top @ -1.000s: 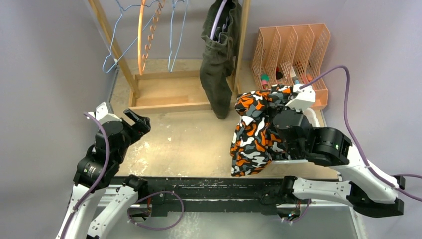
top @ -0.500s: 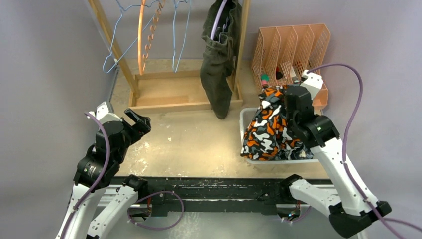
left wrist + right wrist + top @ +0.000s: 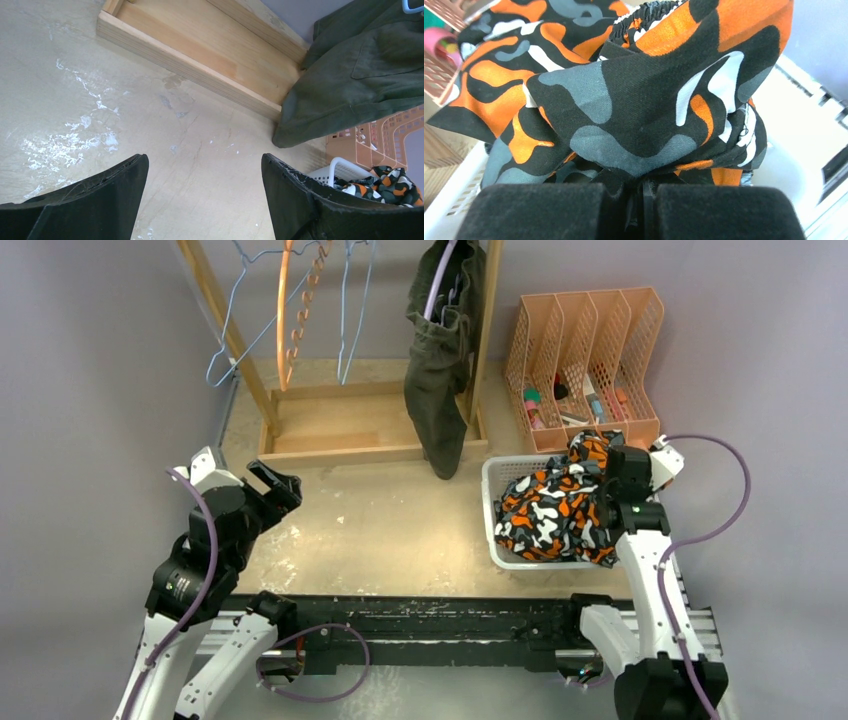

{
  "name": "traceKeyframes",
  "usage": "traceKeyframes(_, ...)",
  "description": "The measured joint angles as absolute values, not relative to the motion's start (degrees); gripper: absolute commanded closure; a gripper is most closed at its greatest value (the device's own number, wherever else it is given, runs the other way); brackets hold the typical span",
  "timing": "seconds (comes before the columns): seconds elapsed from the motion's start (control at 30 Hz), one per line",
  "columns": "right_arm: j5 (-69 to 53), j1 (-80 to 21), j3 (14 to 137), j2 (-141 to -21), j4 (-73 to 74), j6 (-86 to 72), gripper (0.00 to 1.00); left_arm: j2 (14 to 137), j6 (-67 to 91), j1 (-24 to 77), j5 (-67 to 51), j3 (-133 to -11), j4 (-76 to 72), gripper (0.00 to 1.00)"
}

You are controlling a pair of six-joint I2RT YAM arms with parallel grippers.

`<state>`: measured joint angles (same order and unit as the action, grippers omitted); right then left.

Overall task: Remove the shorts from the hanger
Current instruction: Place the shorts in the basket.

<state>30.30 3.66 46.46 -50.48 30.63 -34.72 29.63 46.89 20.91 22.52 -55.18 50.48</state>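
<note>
From above, the right claw [image 3: 606, 466] reaches down into the white basket [image 3: 490, 502] at the right side of the table [image 3: 400, 525]. Its tips are buried in the camo shorts [image 3: 552, 512], which lie bunched inside the basket. I judge this pair is being dropped off there. The left claw [image 3: 276, 485] hovers over the table on the left, spread and empty, well apart from any cloth, likely parked out of the way. The olive-green shorts [image 3: 438, 380] hang from a hanger [image 3: 441, 278] at the right end of the wooden rack [image 3: 340, 435], with their hem down near the rack's base. Bare wire hangers [image 3: 352, 310] dangle further left. An orange file holder [image 3: 590, 340] stands just behind the basket.

The left wrist view shows the left claw [image 3: 202, 200] with its two dark fingers [image 3: 100, 200] wide apart and only table between them. Ahead lie the rack's base [image 3: 200, 55] and the olive-green shorts [image 3: 360, 65]. A corner of the basket [image 3: 340, 167] holding the camo shorts [image 3: 385, 182] shows at the lower right.

The right wrist view shows the right claw [image 3: 644, 210] with its pads [image 3: 539, 210] pressed together, pinching a fold of the camo shorts [image 3: 639, 100]. The cloth slumps forward over the basket [image 3: 794, 115], so letting go should leave it inside. The olive-green pair is the one not yet off its hanger.
</note>
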Motion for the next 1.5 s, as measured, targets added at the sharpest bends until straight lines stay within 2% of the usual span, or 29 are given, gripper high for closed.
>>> traceKeyframes(0.07,29.3,3.8,44.0,-51.3,29.2,-36.6,1.0,29.6,46.9,20.9,22.5,-55.2,50.5,0.17)
traceKeyframes(0.23,28.6,3.9,43.2,-55.6,28.1,-41.3,0.87,29.3,46.9,20.9,22.6,-55.2,50.6,0.17)
traceKeyframes(0.27,28.8,3.9,43.4,-55.9,28.5,-41.8,0.77,29.2,46.8,20.9,22.7,-55.2,50.7,0.17)
traceKeyframes(0.3,28.9,3.9,44.1,-55.9,29.4,-41.9,0.48,29.0,46.8,20.9,22.8,-55.2,50.8,0.17)
traceKeyframes(0.33,29.0,3.9,45.3,-55.8,30.4,-41.9,0.37,28.9,46.8,20.9,22.8,-55.2,50.8,0.17)
traceKeyframes(0.47,26.9,3.9,51.0,-53.4,31.9,-40.4,0.25,28.8,46.7,20.9,22.9,-55.1,50.6,0.18)
traceKeyframes(0.67,21.9,3.9,59.6,-46.5,31.8,-37.9,0.22,29.2,46.7,20.9,22.5,-54.8,50.3,0.18)
traceKeyframes(0.8,17.4,3.9,62.2,-43.6,31.7,-35.1,0.29,29.3,46.6,20.9,22.5,-54.7,50.2,0.18)
traceKeyframes(0.9,9.4,4.1,62.6,-43.1,30.0,-32.8,0.39,29.3,46.3,20.9,22.5,-54.4,50.0,0.18)
traceKeyframes(1.0,-2.2,4.2,59.9,-43.7,25.8,-31.4,0.42,29.5,46.3,20.9,22.5,-54.4,49.7,0.18)
traceKeyframes(1.1,-14.7,4.1,53.6,-46.5,21.5,-30.9,0.34,29.7,46.3,20.9,22.4,-54.4,49.1,0.18)
traceKeyframes(1.17,-17.2,3.9,50.5,-49.7,21.0,-31.4,0.27,29.8,46.3,20.9,22.4,-54.4,49.0,0.18)
traceKeyframes(1.37,-2.6,4.3,38.5,-58.0,20.3,-40.1,0.21,29.8,46.3,20.9,22.4,-54.4,49.0,0.18)
traceKeyframes(1.5,3.2,4.5,36.8,-63.7,17.8,-45.6,0.21,29.8,46.3,20.9,22.4,-54.4,49.0,0.18)
